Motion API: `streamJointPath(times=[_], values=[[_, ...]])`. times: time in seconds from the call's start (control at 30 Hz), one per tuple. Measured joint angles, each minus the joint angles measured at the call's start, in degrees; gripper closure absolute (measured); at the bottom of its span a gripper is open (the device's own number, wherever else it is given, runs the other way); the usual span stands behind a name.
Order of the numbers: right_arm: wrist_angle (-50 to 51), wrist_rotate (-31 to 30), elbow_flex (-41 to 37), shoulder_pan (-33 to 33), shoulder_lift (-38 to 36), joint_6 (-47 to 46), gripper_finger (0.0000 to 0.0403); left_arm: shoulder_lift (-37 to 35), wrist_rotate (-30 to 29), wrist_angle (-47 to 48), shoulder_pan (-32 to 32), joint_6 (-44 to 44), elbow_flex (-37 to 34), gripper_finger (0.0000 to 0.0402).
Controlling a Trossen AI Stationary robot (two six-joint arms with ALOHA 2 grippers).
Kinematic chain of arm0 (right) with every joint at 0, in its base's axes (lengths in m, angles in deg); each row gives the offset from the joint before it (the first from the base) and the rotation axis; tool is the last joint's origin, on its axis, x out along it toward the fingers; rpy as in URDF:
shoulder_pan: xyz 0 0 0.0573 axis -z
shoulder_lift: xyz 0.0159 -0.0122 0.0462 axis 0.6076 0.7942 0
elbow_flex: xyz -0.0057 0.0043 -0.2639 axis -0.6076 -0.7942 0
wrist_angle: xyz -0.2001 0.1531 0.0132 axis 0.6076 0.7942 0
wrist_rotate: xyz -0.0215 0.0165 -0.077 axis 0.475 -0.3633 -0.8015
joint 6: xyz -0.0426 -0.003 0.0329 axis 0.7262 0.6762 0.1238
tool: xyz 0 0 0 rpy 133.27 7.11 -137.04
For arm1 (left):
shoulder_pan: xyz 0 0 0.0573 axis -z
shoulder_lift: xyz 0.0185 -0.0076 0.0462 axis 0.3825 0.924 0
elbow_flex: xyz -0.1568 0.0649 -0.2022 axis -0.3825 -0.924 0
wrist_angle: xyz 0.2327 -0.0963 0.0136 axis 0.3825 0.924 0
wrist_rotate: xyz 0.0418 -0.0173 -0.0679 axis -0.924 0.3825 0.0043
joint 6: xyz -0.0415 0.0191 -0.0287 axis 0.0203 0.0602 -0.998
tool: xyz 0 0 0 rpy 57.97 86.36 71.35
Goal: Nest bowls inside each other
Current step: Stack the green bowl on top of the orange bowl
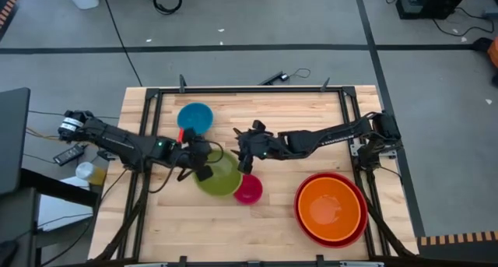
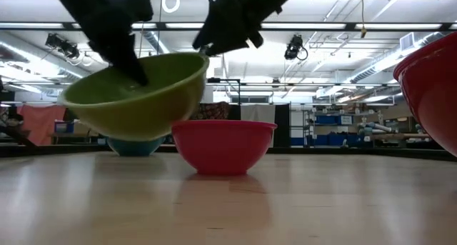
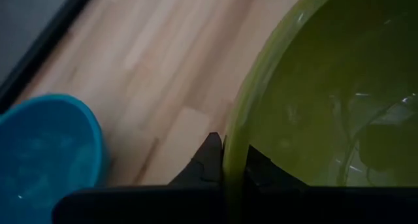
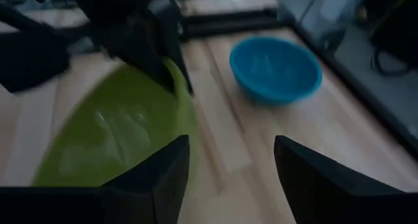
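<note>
A green bowl [image 2: 136,95] hangs tilted above the table, with my left gripper [image 1: 204,164] shut on its rim at the left side. Right beside it a small pink bowl [image 2: 223,145] stands on its base, and the two nearly meet. A blue bowl [image 1: 194,117] stands behind them toward the far edge. At the near right an orange bowl [image 1: 331,206] sits inside a red bowl [image 1: 310,224]. My right gripper [image 4: 228,175] is open at the green bowl's right rim [image 2: 203,53]. My left gripper pinches the green bowl's rim [image 3: 235,136], one finger inside the bowl and one outside. The fingers [image 2: 136,70] slant down from the table's left. The bowl is tilted and lifted clear of the table. My right gripper has one finger [image 4: 173,162] at the bowl's rim; whether it touches, I cannot tell.
Black frame rails [image 1: 249,90] run along the table's far, left and right edges. Bare wood [image 1: 194,228] lies at the near left, in front of the green bowl. The stacked orange and red bowls fill the near right corner.
</note>
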Motion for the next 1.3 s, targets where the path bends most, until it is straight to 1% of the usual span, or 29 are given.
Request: streamJointPath(times=[0.1, 0.2, 0.33, 0.43, 0.5, 0.57, 0.63, 0.7, 0.73, 0.77, 0.83, 0.93, 1.0, 1.1, 1.17, 1.3], values=[[-3.7, 0.0, 0.0, 0.0, 0.0, 3.7, 0.0172, 0.0, -0.4, -1.9, -1.7, 1.3, 0.0, 0.0392], [-4.3, 0.0, 0.0, 0.2, 0.0, 6.1, 0.0172, 0.0, -1.0, -3.2, -3.0, 1.7, 0.0, 0.0392], [-2.4, 0.9, 0.0, 1.3, 1.3, 6.2, 0.0173, 0.0, -1.8, -6.9, -3.3, 4.2, 0.0, 0.0392], [-1.2, 0.8, 0.1, 1.8, 2.0, 4.2, 0.0186, 0.1, -2.1, -9.0, -3.3, 6.0, 0.0, 0.0392], [-0.6, 0.0, 0.1, 1.6, 2.2, 3.5, 0.0208, 0.1, -2.2, -10.0, -3.3, 6.0, 0.0, 0.0390], [1.2, 0.0, 0.2, 1.6, 2.0, 2.7, 0.0243, 0.1, -2.2, -10.7, -3.3, 6.4, 0.0, 0.0382], [2.8, 0.8, 0.2, 1.9, 2.0, 2.4, 0.0292, 0.1, -2.3, -11.7, -3.3, 6.5, 0.0, 0.0368], [4.8, 1.2, 0.3, 2.2, 2.0, 2.0, 0.0351, 0.1, -1.5, -13.0, -3.3, 6.1, 0.0, 0.0351], [6.7, 1.4, 0.7, 2.4, 1.9, 2.0, 0.0373, 0.1, -0.9, -13.9, -3.3, 6.0, 0.1, 0.0341], [8.5, 1.7, 1.3, 2.5, 1.9, 1.8, 0.0382, 0.1, -0.8, -14.3, -3.2, 6.2, 0.1, 0.0330], [14.6, 1.5, 3.2, 2.7, 1.7, 0.9, 0.0381, 0.0, -0.1, -15.1, -3.2, 7.4, 0.2, 0.0308], [30.0, 1.2, 6.3, 2.8, 0.6, 0.3, 0.0383, -0.2, 0.1, -13.7, -2.9, 9.0, 0.3, 0.0276], [38.3, 1.0, 8.6, 2.7, -0.7, -1.1, 0.0383, -0.2, -0.2, -12.6, -2.8, 9.1, 1.0, 0.0259], [48.6, -0.2, 10.0, 1.9, -5.6, -3.9, 0.0383, -0.2, -0.2, -10.8, -2.7, 9.1, 1.1, 0.0241], [51.7, -0.4, 10.0, 1.5, -9.3, -6.0, 0.0383, -0.1, -0.2, -10.1, -2.7, 9.6, 1.1, 0.0235], [59.4, 1.4, 10.0, 0.2, -18.9, -11.0, 0.0383, -0.1, -1.3, -10.1, -3.2, 11.5, 1.1, 0.0233]])
